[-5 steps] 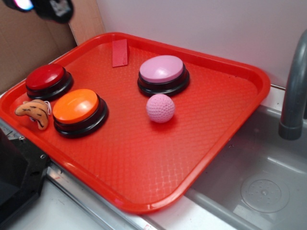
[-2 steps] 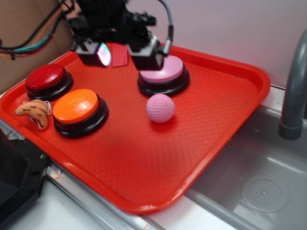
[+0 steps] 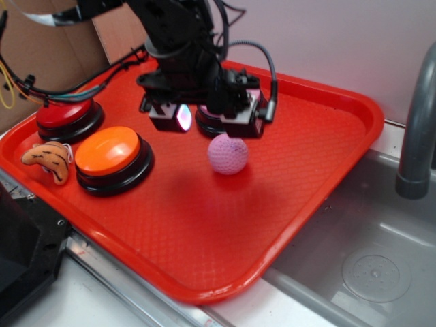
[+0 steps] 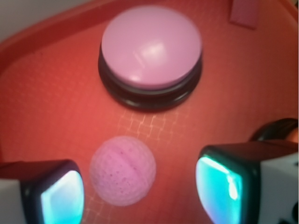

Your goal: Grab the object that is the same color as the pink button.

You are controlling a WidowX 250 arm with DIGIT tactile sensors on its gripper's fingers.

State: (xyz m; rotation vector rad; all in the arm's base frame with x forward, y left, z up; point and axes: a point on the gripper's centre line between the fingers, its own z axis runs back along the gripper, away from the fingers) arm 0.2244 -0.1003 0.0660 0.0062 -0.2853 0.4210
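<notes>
A red tray point(image 3: 320, 170) holds everything. Above its middle hangs the gripper point(image 3: 206, 117), fingers point(image 4: 63, 196) spread apart and empty. Behind it sits the pink button point(image 4: 152, 44), dome up (largely hidden by the arm in the exterior view). The pink ball point(image 3: 227, 154) rests on the tray just beside the button; round, it has no long axis or heading.
</notes>
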